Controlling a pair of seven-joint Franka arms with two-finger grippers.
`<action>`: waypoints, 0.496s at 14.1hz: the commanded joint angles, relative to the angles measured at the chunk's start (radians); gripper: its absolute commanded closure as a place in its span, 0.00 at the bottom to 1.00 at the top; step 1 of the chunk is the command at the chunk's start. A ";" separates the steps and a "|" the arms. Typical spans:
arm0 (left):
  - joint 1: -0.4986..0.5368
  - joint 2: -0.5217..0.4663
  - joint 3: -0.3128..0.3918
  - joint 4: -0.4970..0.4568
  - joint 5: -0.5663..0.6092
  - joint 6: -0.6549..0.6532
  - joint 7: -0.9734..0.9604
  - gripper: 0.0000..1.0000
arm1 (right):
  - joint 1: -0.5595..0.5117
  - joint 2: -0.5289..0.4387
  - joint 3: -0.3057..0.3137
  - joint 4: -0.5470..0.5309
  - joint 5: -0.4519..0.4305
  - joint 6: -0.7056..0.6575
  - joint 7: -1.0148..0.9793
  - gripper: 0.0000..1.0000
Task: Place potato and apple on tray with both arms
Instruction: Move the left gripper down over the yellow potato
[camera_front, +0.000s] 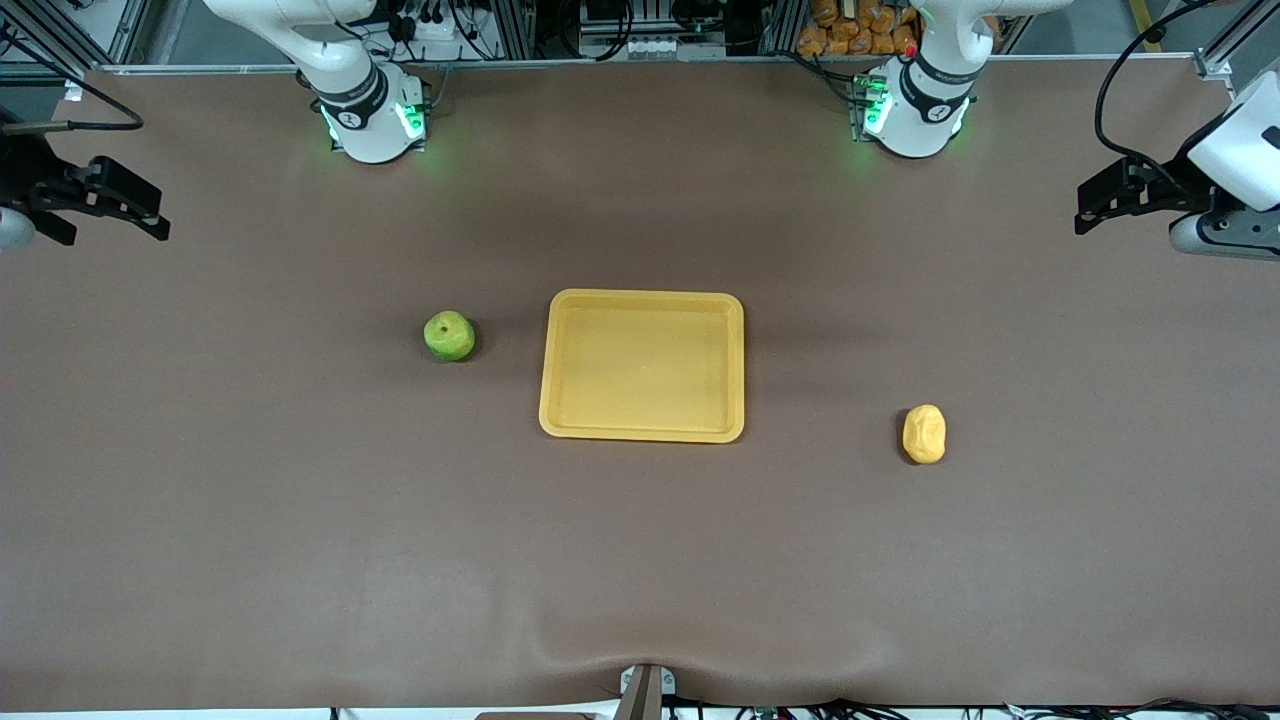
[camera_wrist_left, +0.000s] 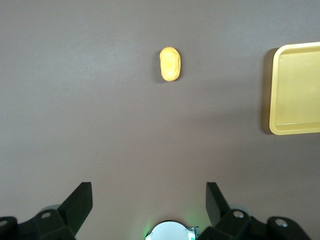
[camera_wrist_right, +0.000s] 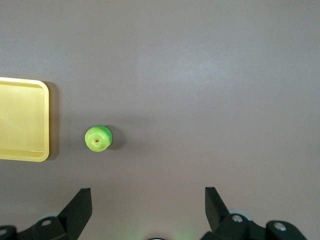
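Holding my left gripper (camera_front: 1090, 210) and right gripper (camera_front: 150, 215) high over the table (camera_front: 640, 560) ends, jaws apart and empty, I leave the tray (camera_front: 642, 432) unobstructed between the apple (camera_front: 449, 336) toward my right arm and the potato (camera_front: 923, 434) toward my left.

Table (camera_front: 300, 560) covered by brown matte sheet, slightly rippled at the camera-side edge, aluminium framing (camera_front: 520, 30) and black cables (camera_front: 600, 25) ranged along the bases' edge, orange items (camera_front: 850, 30) stacked there.
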 joint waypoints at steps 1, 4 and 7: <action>0.014 0.006 -0.005 0.016 -0.008 -0.006 0.022 0.00 | -0.009 -0.018 0.008 -0.007 -0.015 -0.003 -0.007 0.00; 0.009 0.015 -0.005 0.021 -0.011 -0.006 0.007 0.00 | -0.009 -0.018 0.008 -0.007 -0.015 -0.003 -0.007 0.00; 0.013 0.070 -0.005 0.021 -0.006 -0.005 0.007 0.00 | -0.009 -0.018 0.008 -0.007 -0.015 -0.003 -0.007 0.00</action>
